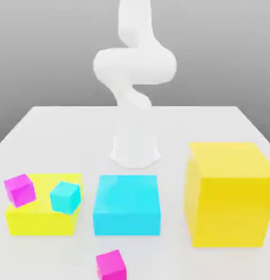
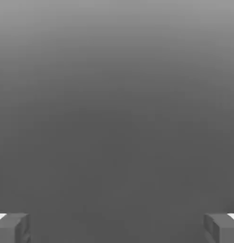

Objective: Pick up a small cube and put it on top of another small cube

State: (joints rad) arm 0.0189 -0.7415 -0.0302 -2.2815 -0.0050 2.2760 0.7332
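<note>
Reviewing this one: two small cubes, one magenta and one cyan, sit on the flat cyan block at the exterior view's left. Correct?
Not quite. The magenta small cube and cyan small cube sit on the flat yellow block, not a cyan one; the cyan block beside it carries nothing. The exterior view shows this.

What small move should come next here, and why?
Probably tilt the gripper down toward the table. Its fingers stand wide apart, ready to grasp, yet the hand view shows only grey, with no cube in sight.
</note>
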